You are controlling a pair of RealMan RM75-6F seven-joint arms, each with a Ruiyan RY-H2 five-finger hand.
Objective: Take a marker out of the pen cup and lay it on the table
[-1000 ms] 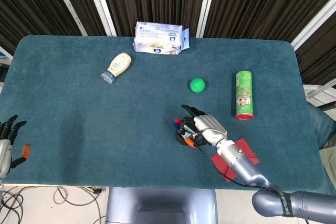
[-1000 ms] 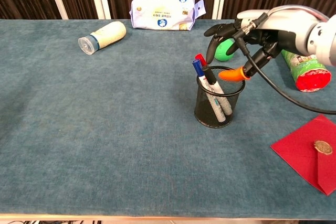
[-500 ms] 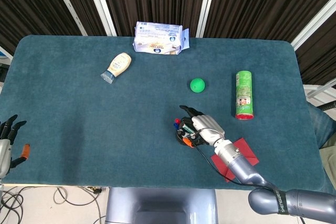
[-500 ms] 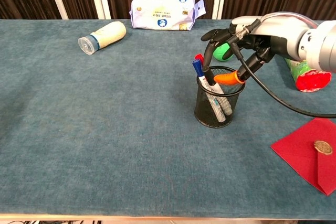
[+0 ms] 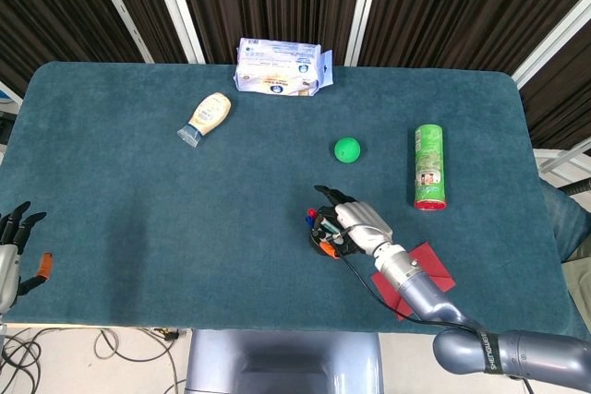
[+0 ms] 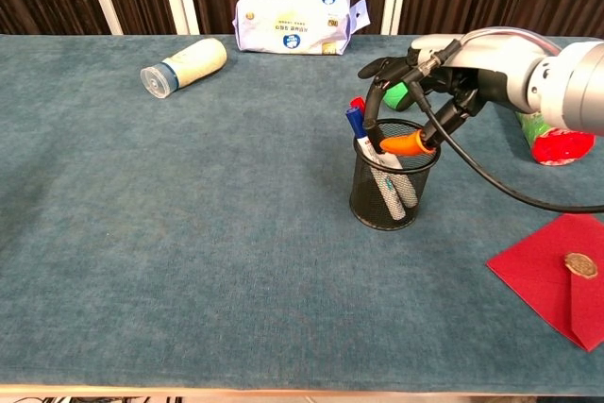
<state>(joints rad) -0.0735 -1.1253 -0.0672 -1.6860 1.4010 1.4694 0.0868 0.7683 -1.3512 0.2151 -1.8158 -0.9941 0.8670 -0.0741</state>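
I have the right hand [image 6: 444,92] over the black wire-mesh pen cup [image 6: 394,184], which stands on the teal felt-covered table [image 6: 189,261] toward my right side. The dark fingers [image 6: 377,68] arch across the far rim and the orange-tipped thumb [image 6: 408,142] sits at the cup's mouth on the near right edge. The fingers and thumb are closing on a white marker in the cup, which I see between them. From the head view the right hand [image 5: 355,223] covers most of the cup [image 5: 323,239], so I cannot tell whether a fingertip is touching a marker.

The markers are in the cup: a blue-capped marker [image 6: 355,121] and a red-capped marker [image 6: 358,104] lean toward the left rim, their caps sticking up just beside the fingers.

My left hand [image 5: 11,251] shows only in the head view, at the near left edge of the table, fingers apart and holding nothing.

Around the table: a green ball [image 6: 397,93] partly hidden behind the right hand, a green cylindrical can with a red lid [image 6: 545,131] lying on its side, a red envelope with a wax seal [image 6: 557,274] near the front right, a cream squeeze bottle [image 6: 185,65] lying on its side at the far left, and a white and purple pack of wipes [image 6: 294,18] at the far edge.
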